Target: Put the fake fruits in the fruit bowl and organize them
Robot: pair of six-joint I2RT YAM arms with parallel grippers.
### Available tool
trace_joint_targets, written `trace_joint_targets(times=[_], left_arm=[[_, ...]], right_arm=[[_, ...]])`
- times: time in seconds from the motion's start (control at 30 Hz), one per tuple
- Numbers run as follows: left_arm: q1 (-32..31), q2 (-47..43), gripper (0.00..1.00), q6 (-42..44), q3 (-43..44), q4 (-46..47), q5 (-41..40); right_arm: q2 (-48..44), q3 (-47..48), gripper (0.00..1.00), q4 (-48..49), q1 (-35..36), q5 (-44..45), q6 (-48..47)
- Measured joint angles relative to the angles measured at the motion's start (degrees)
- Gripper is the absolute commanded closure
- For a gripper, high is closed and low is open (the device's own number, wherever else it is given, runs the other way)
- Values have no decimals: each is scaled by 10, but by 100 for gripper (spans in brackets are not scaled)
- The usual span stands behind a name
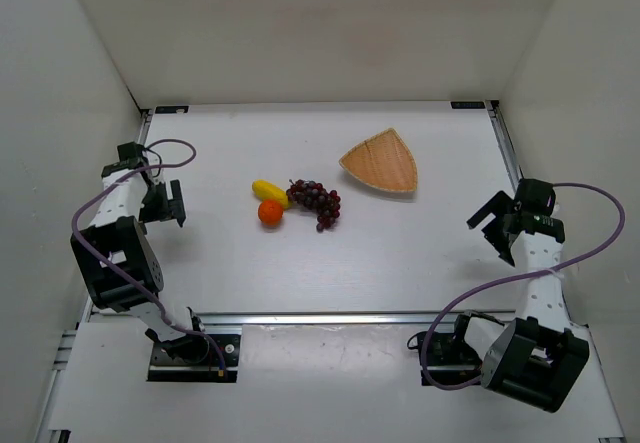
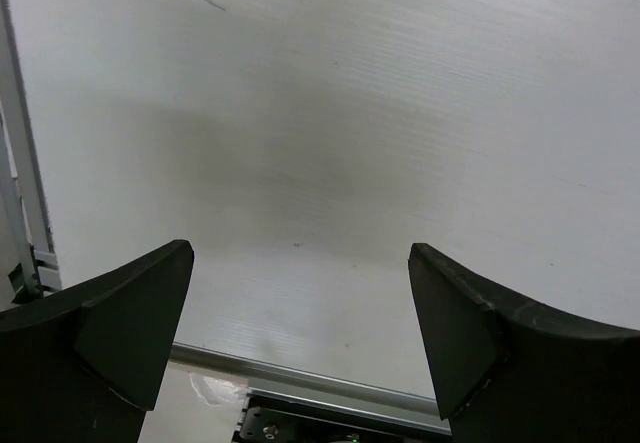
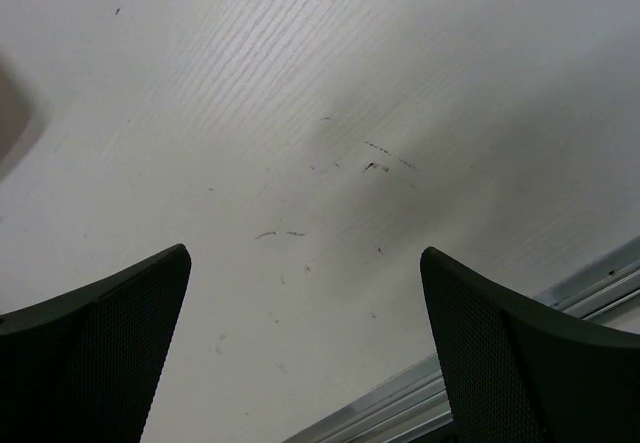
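In the top view a yellow lemon-like piece [image 1: 267, 190], a round orange [image 1: 270, 213] and a dark purple grape bunch [image 1: 318, 202] lie together at the table's middle. The tan woven shield-shaped fruit bowl [image 1: 381, 163] lies empty to their far right. My left gripper [image 1: 169, 203] is open and empty at the left side, well left of the fruits. My right gripper [image 1: 491, 225] is open and empty at the right side, below the bowl. Both wrist views show only bare table between wide-open fingers [image 2: 135, 308] [image 3: 500, 333]; no fruit shows there.
White walls enclose the table on the left, back and right. A metal rail [image 1: 330, 316] runs along the near edge, also seen in the left wrist view [image 2: 300, 373] and right wrist view [image 3: 500, 383]. Purple cables loop off both arms.
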Motion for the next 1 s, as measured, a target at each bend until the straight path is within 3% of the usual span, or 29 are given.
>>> trace_joint_targets(times=[0.13,0.27,0.43,0.57,0.73,0.87,1.0], left_arm=[[0,0,0,6,9,-4,27],[-1,0,0,12,11,-4,52],[-19,-1,0,18,11,-7,59],[-49,-16,0,25,6,-7,54],[-64,-43,0,30,-10,-10,52],[-65,-43,0,30,-19,-11,48],[-69,-43,0,30,-23,-13,46]], right_arm=[[0,9,0,15,50,4,-16],[36,77,0,52,245,40,-53],[211,250,0,96,455,77,-116],[364,367,0,116,560,83,-158],[543,503,0,106,639,79,-180],[659,607,0,76,655,95,-176],[709,645,0,47,652,147,-169]])
